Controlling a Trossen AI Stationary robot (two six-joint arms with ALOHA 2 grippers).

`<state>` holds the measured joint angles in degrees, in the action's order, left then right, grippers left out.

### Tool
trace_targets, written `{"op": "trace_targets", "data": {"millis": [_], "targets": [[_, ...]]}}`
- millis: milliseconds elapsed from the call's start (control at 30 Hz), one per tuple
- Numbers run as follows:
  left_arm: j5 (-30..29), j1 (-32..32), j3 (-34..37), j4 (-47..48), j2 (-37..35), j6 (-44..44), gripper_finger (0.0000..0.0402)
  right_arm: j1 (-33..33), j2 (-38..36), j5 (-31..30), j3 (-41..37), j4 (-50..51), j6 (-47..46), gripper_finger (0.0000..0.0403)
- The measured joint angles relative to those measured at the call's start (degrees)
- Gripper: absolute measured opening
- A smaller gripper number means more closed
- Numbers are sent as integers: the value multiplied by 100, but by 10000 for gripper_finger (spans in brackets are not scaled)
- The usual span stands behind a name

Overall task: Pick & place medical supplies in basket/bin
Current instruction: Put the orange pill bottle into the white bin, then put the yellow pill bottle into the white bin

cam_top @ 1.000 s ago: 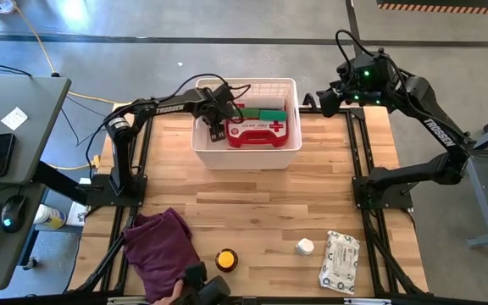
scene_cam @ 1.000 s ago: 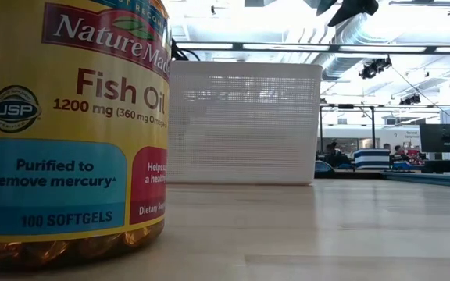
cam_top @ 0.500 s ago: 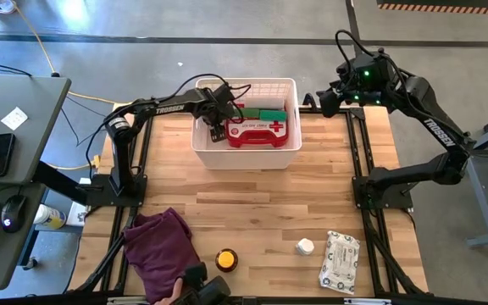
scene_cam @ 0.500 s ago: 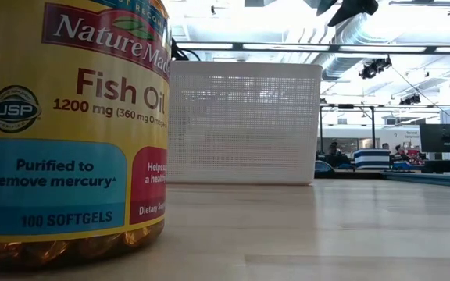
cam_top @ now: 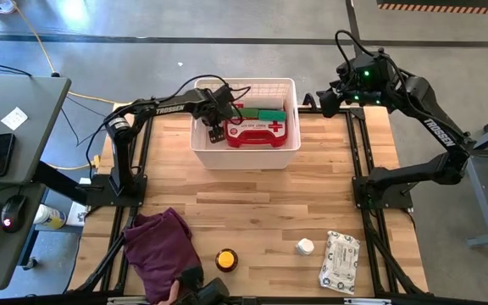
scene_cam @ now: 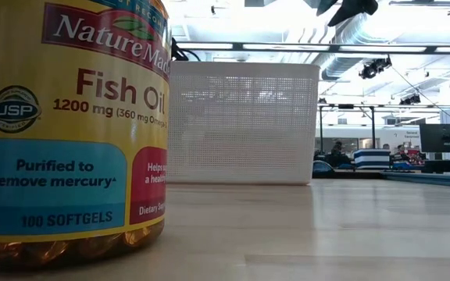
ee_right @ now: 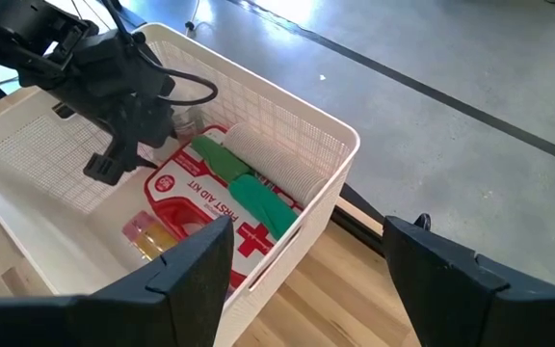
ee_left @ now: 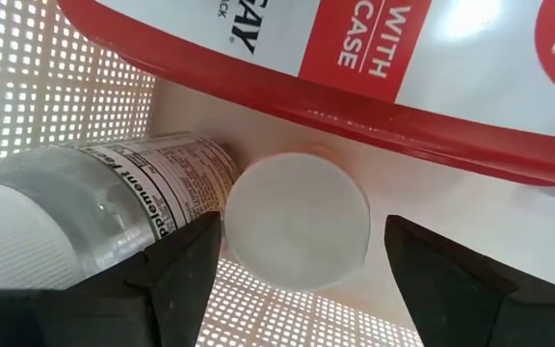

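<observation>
The white perforated basket stands at the table's far middle. In it lie the red first-aid case and green rolls. My left gripper reaches down into the basket's left end, open. In the left wrist view its fingers stand either side of a small white-capped bottle without touching it. A clear bottle lies beside that on the basket floor. My right gripper hangs open past the basket's right end, off the table's far right corner.
Near the table's near edge are an amber fish-oil bottle, which fills the low view's left, a small white bottle and a white wipes pack. A dark purple cloth lies near left. Bare wood lies between these and the basket.
</observation>
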<state>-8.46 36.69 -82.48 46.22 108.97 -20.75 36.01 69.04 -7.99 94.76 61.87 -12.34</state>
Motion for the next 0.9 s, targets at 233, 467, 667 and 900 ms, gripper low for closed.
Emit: {"op": "trace_targets", "data": {"millis": [233,467,667,900], "targets": [[-147,-90,-46,233,-2,146,326,0,0,0,0,0,2,256],[-136,-182,-397,129,-2,123,326,0,0,0,0,0,81,256],[-134,-181,-636,245,-4,107,326,0,2,20,0,0,79,256],[-130,-226,-848,592,-7,196,326,0,2,35,0,0,85,256]]}}
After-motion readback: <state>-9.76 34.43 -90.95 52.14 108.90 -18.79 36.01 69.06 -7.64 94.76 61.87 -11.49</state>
